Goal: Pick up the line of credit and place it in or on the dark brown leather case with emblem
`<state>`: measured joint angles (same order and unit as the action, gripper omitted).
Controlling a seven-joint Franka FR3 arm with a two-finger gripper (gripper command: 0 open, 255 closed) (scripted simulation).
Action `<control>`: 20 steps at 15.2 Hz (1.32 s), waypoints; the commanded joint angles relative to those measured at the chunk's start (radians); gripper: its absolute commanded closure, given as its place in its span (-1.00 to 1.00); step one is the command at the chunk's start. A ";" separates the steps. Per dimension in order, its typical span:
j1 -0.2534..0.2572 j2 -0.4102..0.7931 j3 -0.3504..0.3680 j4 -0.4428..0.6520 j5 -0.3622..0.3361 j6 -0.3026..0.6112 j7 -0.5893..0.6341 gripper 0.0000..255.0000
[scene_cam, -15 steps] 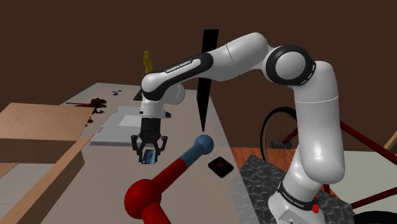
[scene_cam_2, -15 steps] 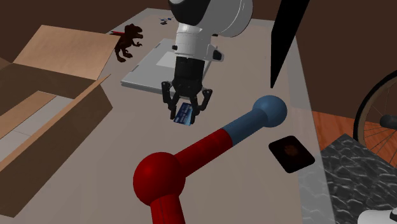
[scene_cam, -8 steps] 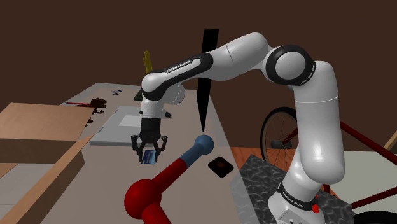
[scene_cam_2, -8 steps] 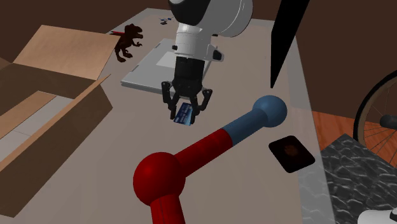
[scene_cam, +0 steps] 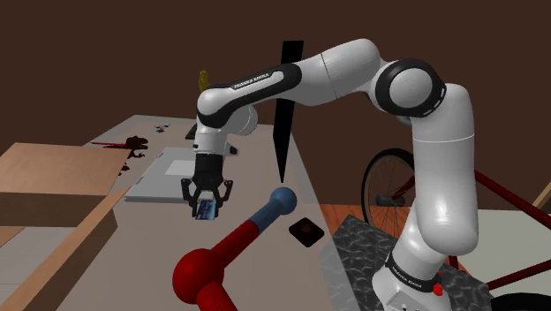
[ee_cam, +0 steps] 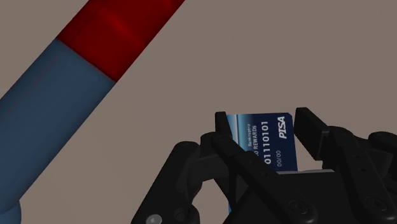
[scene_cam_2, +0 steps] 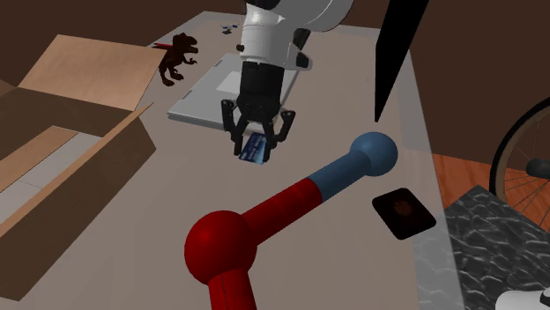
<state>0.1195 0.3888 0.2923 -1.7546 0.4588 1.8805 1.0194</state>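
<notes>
Second exterior view: gripper [scene_cam_2: 254,153], clamped on blue card [ee_cam: 267,143], should clear the red-blue bar [scene_cam_2: 291,207] toward the dark case [scene_cam_2: 404,212] at four o'clock.

- Hand [scene_cam_2: 254,151] hangs above the bench [scene_cam_2: 132,238], card [scene_cam_2: 255,148] clasped clear of the surface.
- Slab [scene_cam_2: 207,99] lies just beyond it, farther off.
- Knobbed bar [scene_cam_2: 300,204] is nearer, towards the second exterior view's right.
- Case [scene_cam_2: 405,211] lies right of the bar, by the bench edge.
- Open box [scene_cam_2: 70,106] is at the left, with the dinosaur figure [scene_cam_2: 179,55] at its far end.

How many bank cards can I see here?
1: a blue card clasped in the gripper, above the table. Others could lie hidden inside the cardboard box.
</notes>
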 commanded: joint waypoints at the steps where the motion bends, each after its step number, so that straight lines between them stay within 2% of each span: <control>1: -0.002 -0.011 0.000 0.013 -0.001 -0.022 0.009 1.00; 16: -0.012 -0.074 0.004 0.120 -0.001 -0.178 0.078 1.00; 20: -0.047 -0.243 -0.002 -0.090 0.042 -0.157 0.015 1.00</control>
<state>0.0838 0.1951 0.2936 -1.7911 0.4892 1.7259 1.0519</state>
